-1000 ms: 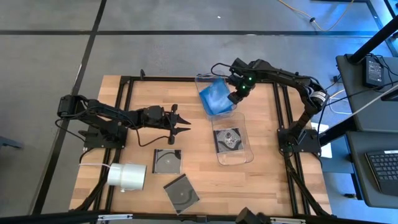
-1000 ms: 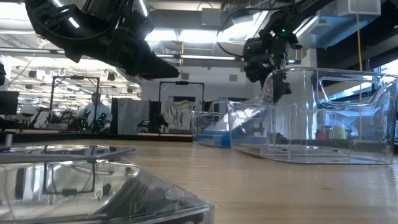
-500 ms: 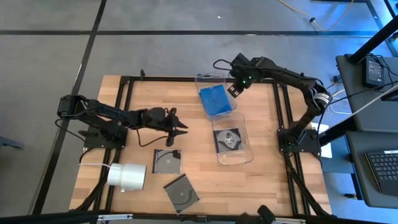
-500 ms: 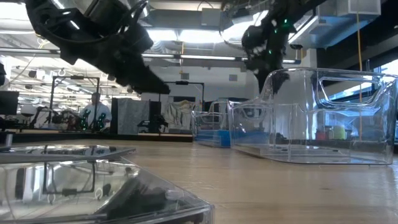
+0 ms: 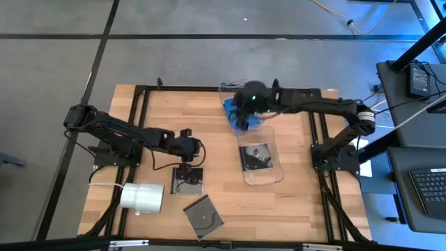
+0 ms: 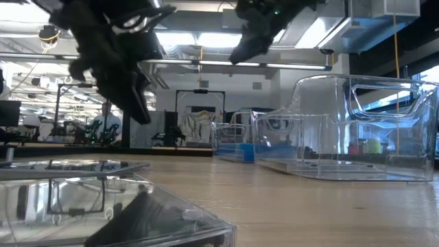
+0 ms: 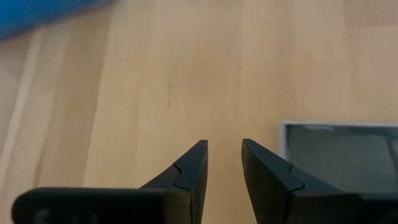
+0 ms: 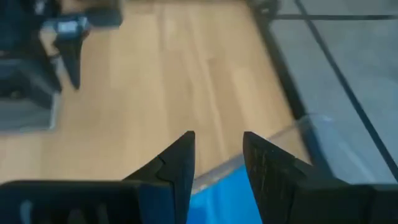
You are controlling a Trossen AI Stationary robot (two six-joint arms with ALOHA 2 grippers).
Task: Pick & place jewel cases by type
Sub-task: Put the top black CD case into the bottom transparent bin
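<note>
Grey jewel case (image 5: 188, 180) lies flat, disc showing.

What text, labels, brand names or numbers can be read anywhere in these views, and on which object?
None can be read.
Dark jewel case under the left gripper: no legible print.
Dark jewel case at the table's near edge: disc markings too small to read.
White roll: no label visible.
Black device on the side desk: markings too small to read.

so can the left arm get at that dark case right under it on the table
Probably yes. The left pincer hangs open just above the dark jewel case, which lies flat on bare wood. The white roll and the other dark case sit clear of it.
</note>
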